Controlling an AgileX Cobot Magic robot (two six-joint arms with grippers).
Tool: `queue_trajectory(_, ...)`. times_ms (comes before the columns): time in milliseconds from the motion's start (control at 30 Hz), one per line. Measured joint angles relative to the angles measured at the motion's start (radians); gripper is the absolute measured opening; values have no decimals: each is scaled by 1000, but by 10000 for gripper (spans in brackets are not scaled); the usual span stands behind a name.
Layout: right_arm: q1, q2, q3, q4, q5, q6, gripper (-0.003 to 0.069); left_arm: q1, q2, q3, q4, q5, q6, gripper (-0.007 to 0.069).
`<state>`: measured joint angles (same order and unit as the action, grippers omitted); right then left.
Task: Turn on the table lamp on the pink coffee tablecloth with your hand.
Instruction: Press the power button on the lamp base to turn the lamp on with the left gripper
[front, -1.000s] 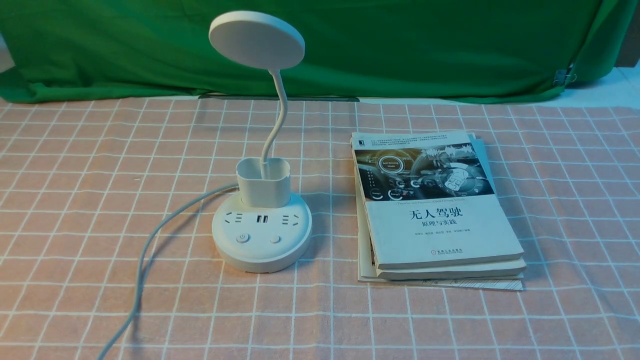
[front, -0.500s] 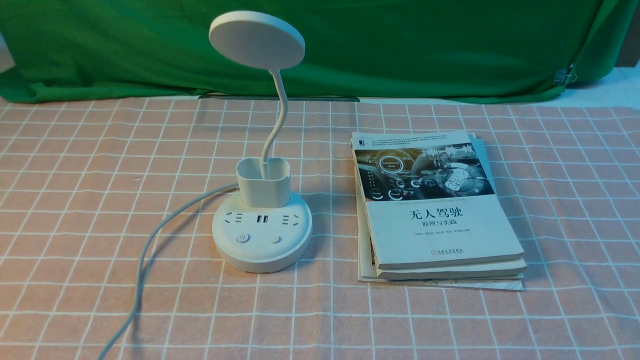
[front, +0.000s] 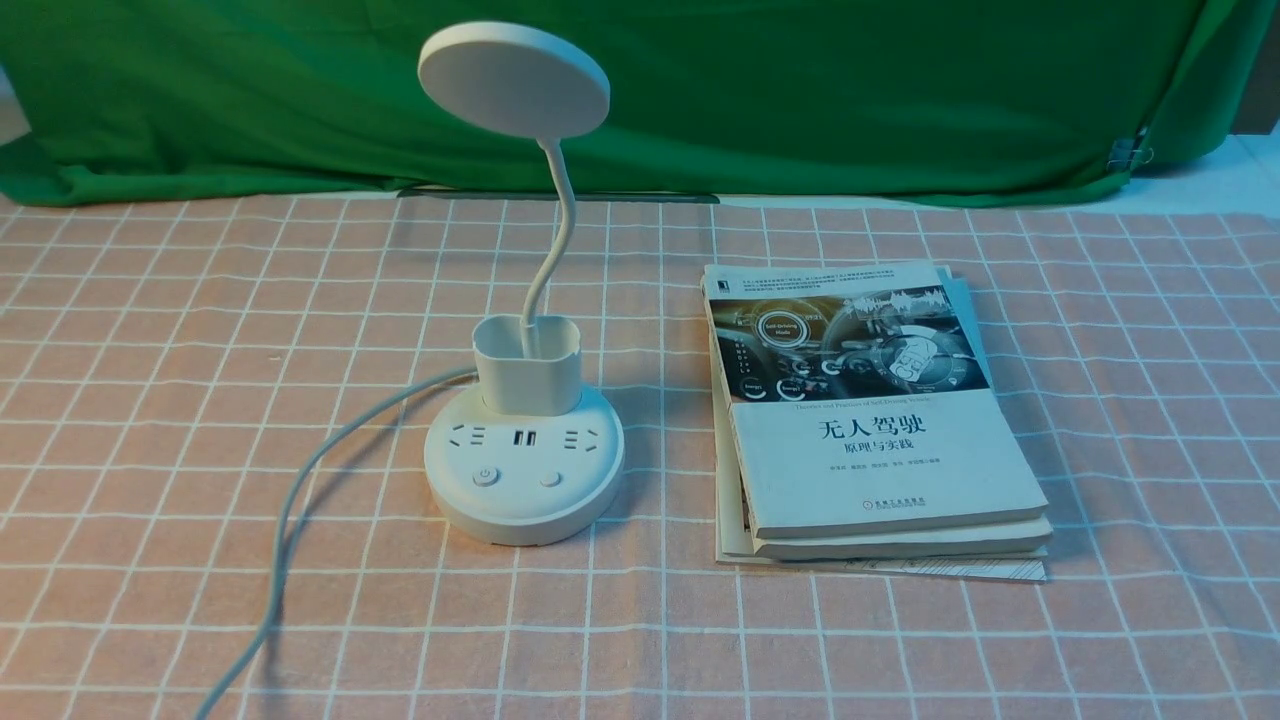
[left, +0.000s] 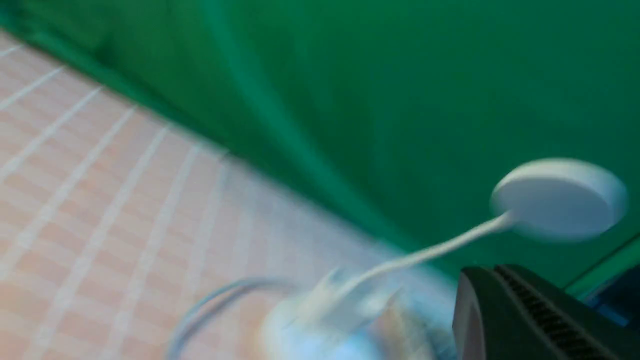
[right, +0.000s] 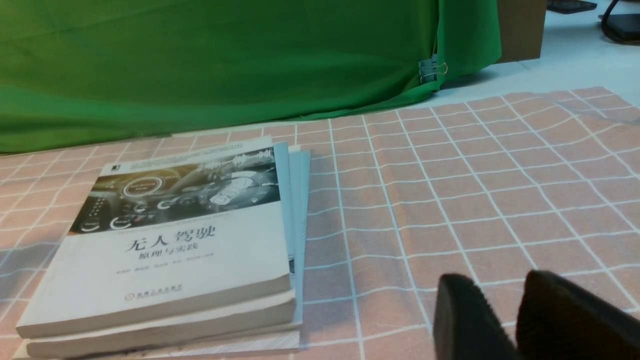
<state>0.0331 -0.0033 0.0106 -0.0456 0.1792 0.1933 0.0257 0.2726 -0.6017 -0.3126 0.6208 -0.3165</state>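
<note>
At 11 o'clock on the pink cloth (front: 330, 600) sits the lamp (front: 525, 500), unlit; L gripper (left: 470, 315) looks closed, nothing held; R gripper (right: 505, 310) slightly apart, empty. Best approach power btn (front: 486, 476) w/ L tip from above, press gently.

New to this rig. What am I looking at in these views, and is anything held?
It's a two-armed robot. The front view looks forward from between its arms; the other two come from wrist cameras, the left one blurred.

On the salmon-pink cloth with white grid lines stand a white disc-headed lamp with a bendy neck and, to its right, a stack of paperback books.

The dark left hand shows only partly. The black right hand shows two fingertips slightly apart, with nothing visible between them.
</note>
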Motion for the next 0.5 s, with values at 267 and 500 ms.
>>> queue_trajectory(267, 0, 0, 0, 0, 0, 0, 227, -1, 497, -317, 58, 440, 369, 21)
queue_trajectory(500, 0, 0, 0, 0, 1, 0, 227, -265, 828, -394, -1, 387, 488, 21)
